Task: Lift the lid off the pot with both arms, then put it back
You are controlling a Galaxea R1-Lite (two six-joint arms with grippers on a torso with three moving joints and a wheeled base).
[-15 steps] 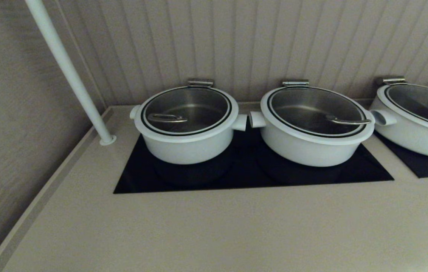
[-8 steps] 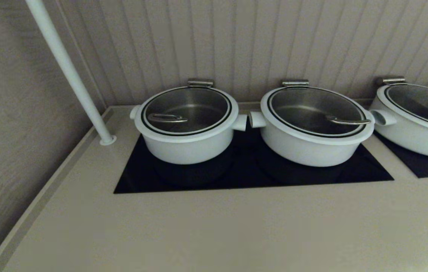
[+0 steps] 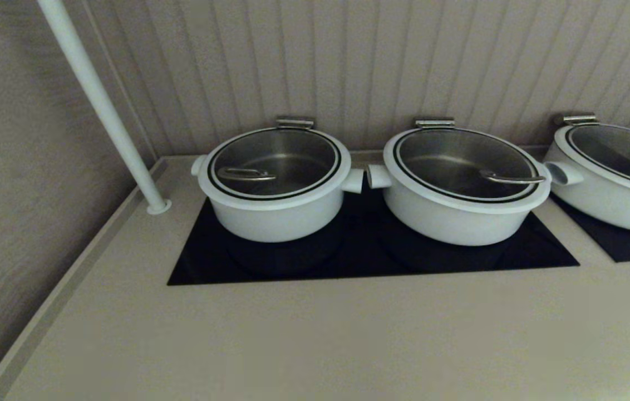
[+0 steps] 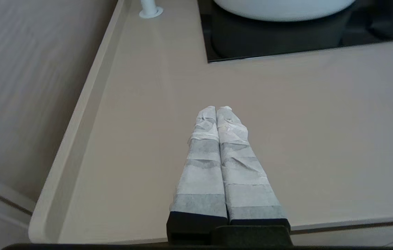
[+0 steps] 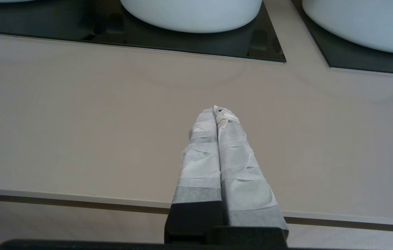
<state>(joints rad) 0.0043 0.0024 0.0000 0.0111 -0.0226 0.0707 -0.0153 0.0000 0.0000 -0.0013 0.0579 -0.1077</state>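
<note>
In the head view the pot (image 3: 276, 209) sits left of centre on a black hob (image 3: 370, 259), with the lid (image 3: 274, 164) seated on it, its steel handle toward the lid's left side. A wider pot (image 3: 459, 211) stands just to its right, side handles nearly meeting, and a third pot (image 3: 615, 184) is at the right edge. A white pole (image 3: 98, 100) rises from the counter (image 3: 315, 340) at upper left.

Neither arm shows in the head view. In the left wrist view, the left gripper (image 4: 216, 110) hovers over bare counter, fingers pressed together, holding nothing; the pot's base (image 4: 283, 7) lies well beyond at the top of the frame. The right gripper (image 5: 216, 110) is likewise closed and empty over the counter near its front edge, with the wider pot (image 5: 191, 15) far ahead at the top.
</note>
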